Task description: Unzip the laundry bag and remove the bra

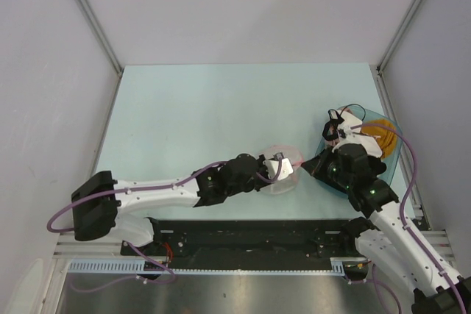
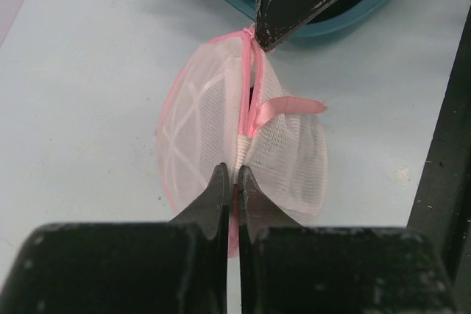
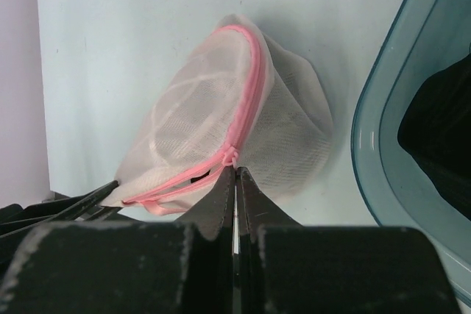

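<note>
Near the counter's near edge, right of centre, the laundry bag (image 1: 283, 178) is pinched from 2 sides, left jaws clenched on its seam, right jaws clenched on the zipper pull (image 3: 232, 155); zip seemingly barely opened, bra not yet out.

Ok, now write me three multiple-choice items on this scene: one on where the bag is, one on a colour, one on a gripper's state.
1. Where is the laundry bag?
A) between the left gripper and the right gripper, beside the teal basin
B) inside the basin
C) hidden from every view

2. What colour is its zipper trim?
A) blue
B) green
C) pink

3. How is the left gripper?
A) wide open
B) shut on the laundry bag
C) out of view

Answers: 1 A, the top view shows it between both grippers; 2 C, both wrist views show pink edging; 3 B, its fingers pinch the bag's white seam.
</note>
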### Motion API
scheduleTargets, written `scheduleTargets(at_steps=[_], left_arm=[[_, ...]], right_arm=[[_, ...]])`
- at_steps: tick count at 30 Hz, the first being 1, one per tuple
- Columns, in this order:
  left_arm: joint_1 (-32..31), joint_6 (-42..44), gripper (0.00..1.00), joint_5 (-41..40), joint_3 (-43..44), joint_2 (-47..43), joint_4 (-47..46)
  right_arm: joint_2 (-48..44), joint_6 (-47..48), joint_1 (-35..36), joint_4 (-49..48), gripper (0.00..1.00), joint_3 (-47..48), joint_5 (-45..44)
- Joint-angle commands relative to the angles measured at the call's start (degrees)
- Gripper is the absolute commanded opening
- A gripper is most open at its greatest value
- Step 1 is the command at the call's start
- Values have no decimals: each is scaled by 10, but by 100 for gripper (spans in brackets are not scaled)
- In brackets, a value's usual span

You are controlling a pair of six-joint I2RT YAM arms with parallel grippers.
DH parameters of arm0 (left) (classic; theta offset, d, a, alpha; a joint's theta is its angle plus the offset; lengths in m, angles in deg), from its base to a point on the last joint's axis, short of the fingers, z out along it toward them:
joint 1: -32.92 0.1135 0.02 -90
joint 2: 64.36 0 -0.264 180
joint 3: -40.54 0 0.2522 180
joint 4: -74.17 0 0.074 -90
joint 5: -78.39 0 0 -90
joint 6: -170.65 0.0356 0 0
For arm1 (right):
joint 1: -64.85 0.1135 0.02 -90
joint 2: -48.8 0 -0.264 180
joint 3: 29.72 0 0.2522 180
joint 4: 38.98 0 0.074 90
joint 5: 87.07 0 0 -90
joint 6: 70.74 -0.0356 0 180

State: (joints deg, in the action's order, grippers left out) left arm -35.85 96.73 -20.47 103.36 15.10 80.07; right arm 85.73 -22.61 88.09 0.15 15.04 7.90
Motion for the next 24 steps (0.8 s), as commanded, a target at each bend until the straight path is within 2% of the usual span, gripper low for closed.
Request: scheduleTargets(at_steps=[1, 5, 8, 10, 11, 12, 14, 16, 19, 20, 24], left_arm=[[1, 35, 1, -26, -19, -32, -12], [22, 105, 0, 26, -13, -48, -34], [47, 126, 2, 49, -5, -47, -50], [61, 134, 28, 57, 16, -35, -38], [65, 142, 48, 66, 36, -30, -11], [72, 143, 78, 68, 46, -18, 5], [79, 138, 91, 77, 76, -10, 55], [83, 121, 93, 83, 89, -13, 100], [81, 77, 94, 146, 113, -31, 145], [81, 66, 94, 188, 115, -36, 151], [67, 39, 91, 227, 102, -50, 155]], right_arm=[[-12, 19, -9, 20, 0, 17, -32], [-12, 12, -8, 9, 0, 17, -12], [-19, -5, -4, -5, 0, 17, -1], [-23, -21, 13, -15, 0, 17, -9], [-26, -26, 23, -15, 0, 17, -15], [-26, -31, 43, -19, 0, 17, -24], [-25, -47, 68, -19, 0, 16, -50], [-22, -62, 101, -21, 0, 16, -80], [-20, -75, 135, -27, 0, 17, -102], [-19, -80, 139, -30, 0, 17, -104], [-21, -85, 142, -29, 0, 17, -109]])
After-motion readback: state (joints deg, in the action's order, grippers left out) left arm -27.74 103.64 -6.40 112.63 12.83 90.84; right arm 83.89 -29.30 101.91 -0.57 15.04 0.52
